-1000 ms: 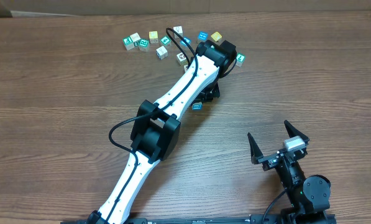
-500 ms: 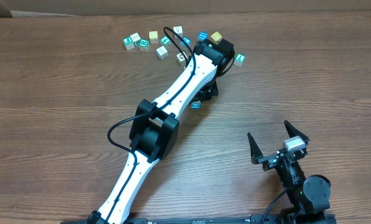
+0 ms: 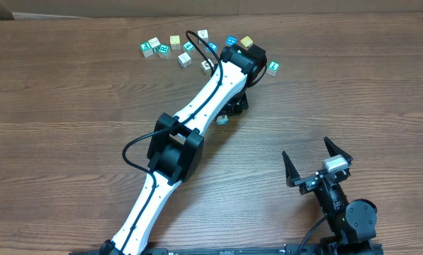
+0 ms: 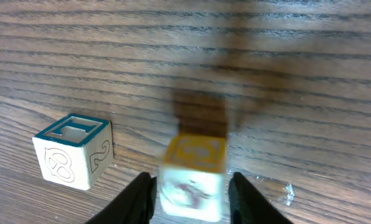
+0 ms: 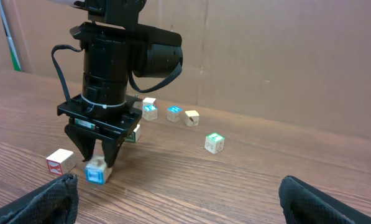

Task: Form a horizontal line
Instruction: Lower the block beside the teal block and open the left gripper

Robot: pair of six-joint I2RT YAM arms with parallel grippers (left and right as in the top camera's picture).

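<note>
- Mid-desk, under the L arm: the horizontal line [image 5: 61,160] is only two small whitish wooden picture cubes so far. A teal-topped cube [image 4: 73,151] sits near a yellow-topped cube [image 4: 194,180] on the brown wood-grain desk [image 3: 69,106]. A clear gap lies btwn them, so they are not yet edge to edge.
- L pincer [image 4: 194,202] is partly open, its black fingers [image 4: 140,198] astride the yellow-topped cube. Thin slivers of gap seem to show on both sides, so the cube looks to be resting on the desk, not clamped. The view is blurred there, so this is a judgement.
- Handling, est.: the cubes look light, stiff and hard-edged, and not fragile. Their smooth faces likely slide or twist at a nudge.
- Best hold is prob. two opposite flat side faces, low and square-on, so the cube doesn't pivot.
- Pose: the white L arm [image 3: 211,92] stretches diagonally from the near-left base toward far centre. Its elbow is over mid-desk and its wrist points straight down at the cube.
- R pincer [image 3: 307,152] is parked at the near-right edge, jaws spread wide, holding nothing.
- Loose cluster of similar cubes [image 3: 185,59] lies along the far edge, well apart from the line.
</note>
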